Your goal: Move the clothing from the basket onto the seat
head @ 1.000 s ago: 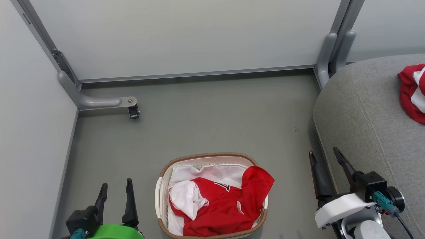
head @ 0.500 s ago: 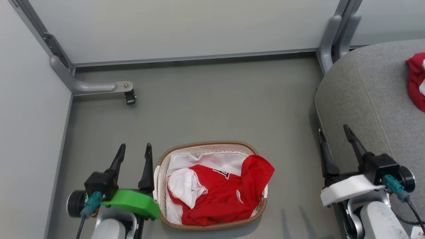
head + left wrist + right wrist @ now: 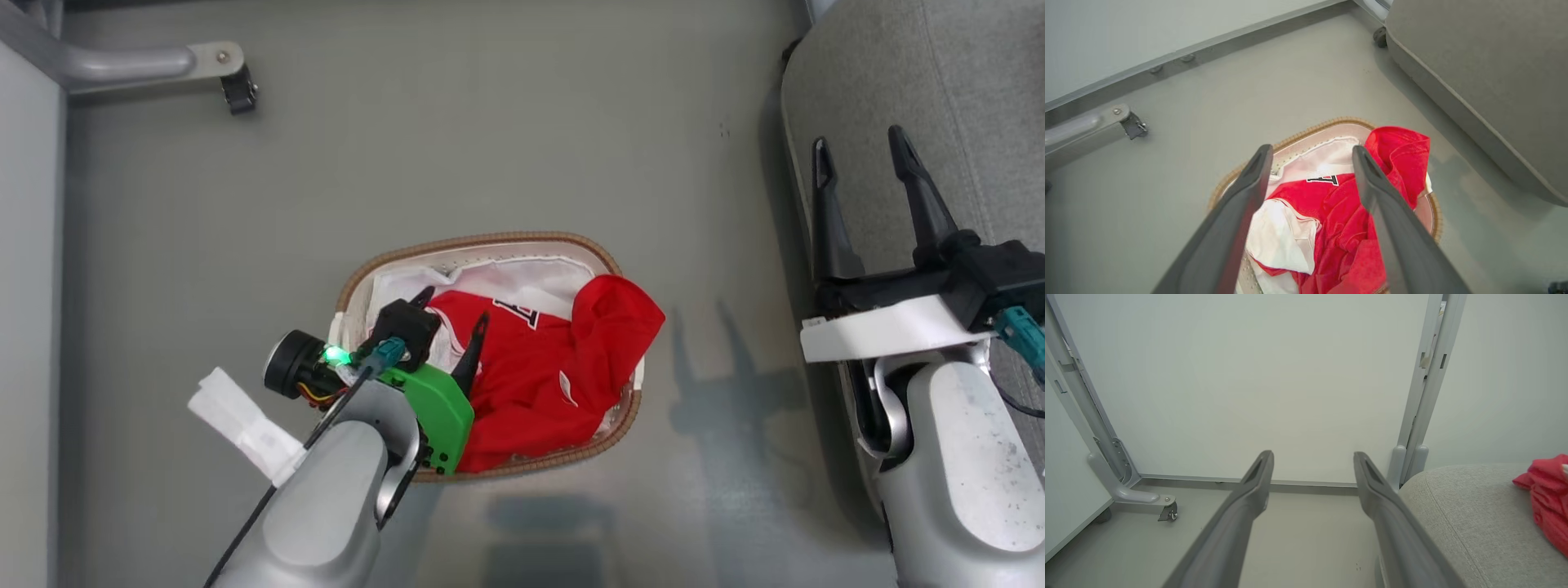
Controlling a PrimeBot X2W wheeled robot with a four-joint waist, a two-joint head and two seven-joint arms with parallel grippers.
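Red clothing [image 3: 539, 384] lengthwise in basket [image 3: 490, 238], one end toward seat [image 3: 963, 82]

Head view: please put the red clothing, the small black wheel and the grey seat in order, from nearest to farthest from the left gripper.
1. Red clothing, in the basket, just beneath the left gripper.
2. Wheel, upper left, and seat, far right: both clearly farther, too close to call between them.

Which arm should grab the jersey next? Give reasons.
Left. The left end effector hangs open directly over the red jersey in the laundry basket; the right end effector stands open beside the grey seat, off the basket.
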